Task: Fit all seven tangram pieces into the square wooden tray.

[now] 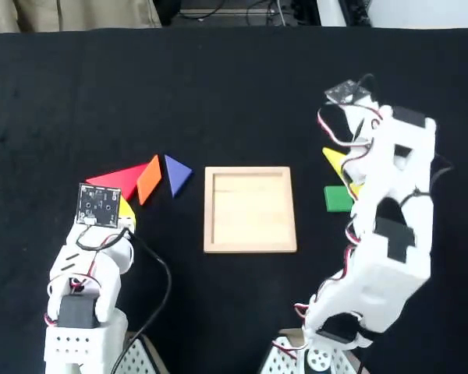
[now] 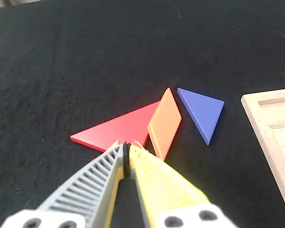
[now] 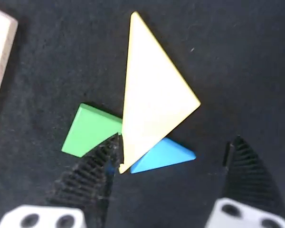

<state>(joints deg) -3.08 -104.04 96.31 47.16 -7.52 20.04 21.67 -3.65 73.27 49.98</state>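
The square wooden tray [image 1: 210, 210] lies bare, so nothing is fitted yet; the red triangle [image 2: 118, 128], orange parallelogram [image 2: 164, 123] and dark blue triangle [image 2: 203, 111] lie loose to its left, the large yellow triangle [image 3: 152, 95], green square [image 3: 88, 130] and light blue triangle [image 3: 164, 154] to its right. The left gripper [image 2: 127, 151] is pressed together, empty, at the red triangle's edge; the right gripper [image 3: 176, 140] hangs spread over the large yellow triangle.

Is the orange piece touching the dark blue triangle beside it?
Apart. The left wrist view shows a strip of black table running between the orange piece and the dark blue triangle.
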